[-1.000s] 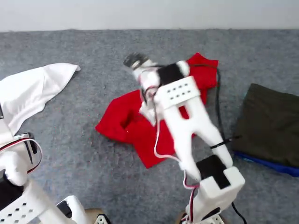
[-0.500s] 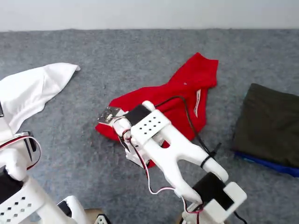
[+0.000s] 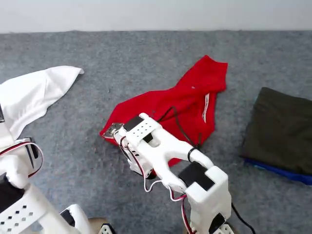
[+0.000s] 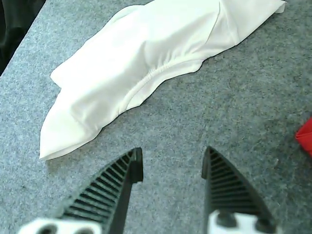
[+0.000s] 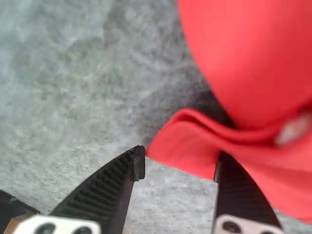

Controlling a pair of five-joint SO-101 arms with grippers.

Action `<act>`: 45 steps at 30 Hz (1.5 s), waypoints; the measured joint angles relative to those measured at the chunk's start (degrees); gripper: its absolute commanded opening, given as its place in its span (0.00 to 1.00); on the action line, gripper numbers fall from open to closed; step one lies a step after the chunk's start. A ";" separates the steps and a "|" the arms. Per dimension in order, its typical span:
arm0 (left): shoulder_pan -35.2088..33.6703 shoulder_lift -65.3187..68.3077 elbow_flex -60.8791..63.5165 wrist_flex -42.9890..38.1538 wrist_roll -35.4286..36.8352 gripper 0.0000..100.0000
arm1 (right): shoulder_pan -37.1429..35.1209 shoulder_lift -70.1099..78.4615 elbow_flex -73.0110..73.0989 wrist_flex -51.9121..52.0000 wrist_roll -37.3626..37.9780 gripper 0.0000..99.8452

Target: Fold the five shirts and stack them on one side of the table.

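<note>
The red shirt (image 3: 180, 105) (image 5: 253, 68) lies crumpled on the grey bench (image 3: 97, 58). The right gripper (image 3: 111, 130) (image 5: 180, 161) sits at the red shirt's lower left corner in the high view. Its jaws are spread wide and unclenched, with a folded edge of the red shirt between them; whether they touch the cloth cannot be told. The left gripper (image 4: 170, 163), likewise released and holding nothing, hangs over bare bench left of the red shirt, near the white shirt (image 3: 29, 95) (image 4: 146, 53). Right of the red shirt, a dark folded shirt (image 3: 280, 129) rests on a blue shirt (image 3: 278, 170).
</note>
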 measured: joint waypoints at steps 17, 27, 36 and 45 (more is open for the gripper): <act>0.00 0.00 0.00 0.00 0.00 0.20 | 7.56 0.53 -10.29 14.51 5.54 0.01; 13.19 0.00 6.59 -4.31 2.73 0.20 | 20.04 -30.15 -7.03 18.29 16.18 0.01; 29.01 10.73 9.93 -9.05 7.82 0.20 | 29.63 -57.85 7.56 18.29 25.23 0.01; 40.62 40.53 -11.34 -4.13 8.18 0.26 | 35.08 -71.82 25.41 18.29 27.60 0.01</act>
